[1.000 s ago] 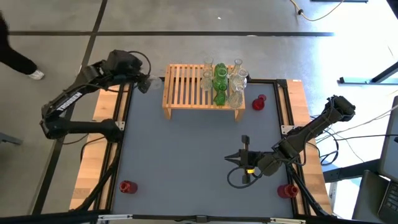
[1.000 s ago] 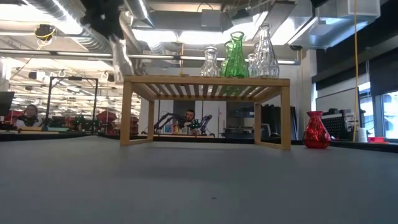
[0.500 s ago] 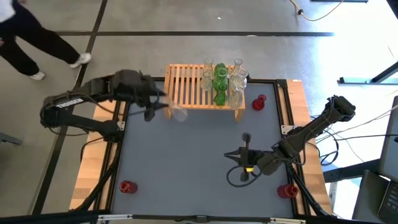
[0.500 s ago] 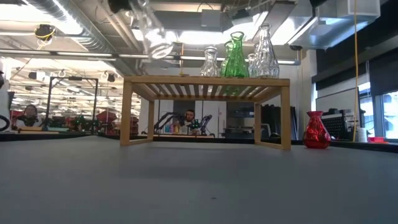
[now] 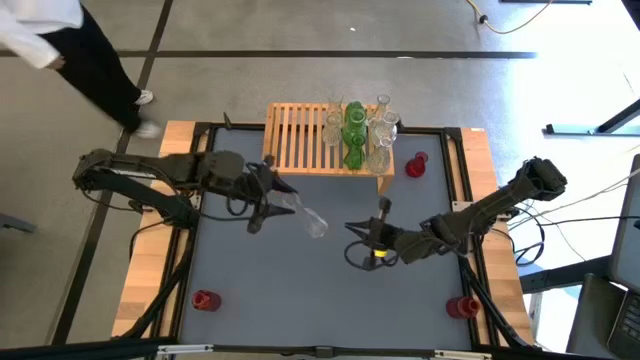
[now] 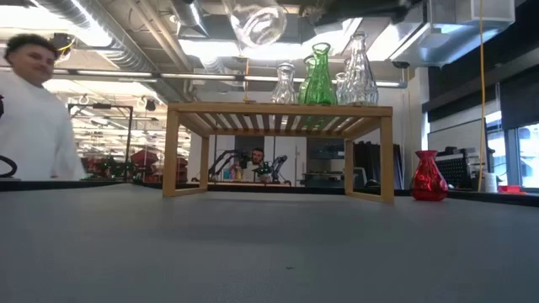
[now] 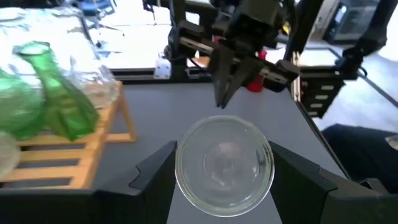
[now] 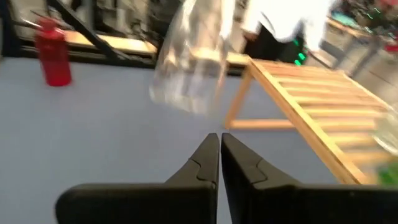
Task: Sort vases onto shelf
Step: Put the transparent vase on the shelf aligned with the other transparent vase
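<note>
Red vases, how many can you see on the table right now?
3: one right of the shelf at, one in the near left corner, one in the near right corner. None looks hidden.

One low wooden shelf (image 5: pixel 300 140); one grey table (image 5: pixel 300 290) beneath it; three red vases, the first (image 5: pixel 417 165), the second (image 5: pixel 203 299), the third (image 5: pixel 462 306); two green vases (image 5: pixel 353 122) standing close together; one lone clear vase (image 5: pixel 312 222) up off the table; at least four more clear vases (image 5: pixel 380 158) bunched with the green ones, packed too tightly for a sure count; two dark robot arms, left arm (image 5: pixel 130 175) and right arm (image 5: pixel 500 205); one person (image 5: pixel 70 50) on the floor beside the table; one more person (image 6: pixel 257 158) far back in the room.
</note>
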### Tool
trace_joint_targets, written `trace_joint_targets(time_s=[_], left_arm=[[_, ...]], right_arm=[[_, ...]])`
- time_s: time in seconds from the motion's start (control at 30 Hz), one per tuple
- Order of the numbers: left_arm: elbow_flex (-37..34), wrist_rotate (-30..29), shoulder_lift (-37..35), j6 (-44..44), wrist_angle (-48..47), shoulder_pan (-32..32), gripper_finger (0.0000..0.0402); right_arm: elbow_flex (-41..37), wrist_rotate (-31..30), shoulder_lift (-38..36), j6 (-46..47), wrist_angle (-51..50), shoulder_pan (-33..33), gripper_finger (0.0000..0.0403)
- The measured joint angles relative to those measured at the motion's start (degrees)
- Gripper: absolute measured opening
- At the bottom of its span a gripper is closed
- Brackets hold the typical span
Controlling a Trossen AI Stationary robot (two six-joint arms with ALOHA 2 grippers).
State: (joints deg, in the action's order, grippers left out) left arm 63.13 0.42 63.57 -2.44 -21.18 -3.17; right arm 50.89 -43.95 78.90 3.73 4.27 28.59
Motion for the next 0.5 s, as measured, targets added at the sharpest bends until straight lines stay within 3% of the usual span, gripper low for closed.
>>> trace_joint_targets(time_s=[0.17,0.5], left_arm=[[-0.09,-1.35,4.86,2.07,3.19,-2.13,0.0215],[-0.09,-1.28,7.41,2.72,9.15,-2.29,0.0215]], right_arm=[[0.00,6.21,2.15,-4.92,8.05,-1.39,0.0012],[0.00,7.54,2.89,-5.46,7.78,-1.28,0.0012]])
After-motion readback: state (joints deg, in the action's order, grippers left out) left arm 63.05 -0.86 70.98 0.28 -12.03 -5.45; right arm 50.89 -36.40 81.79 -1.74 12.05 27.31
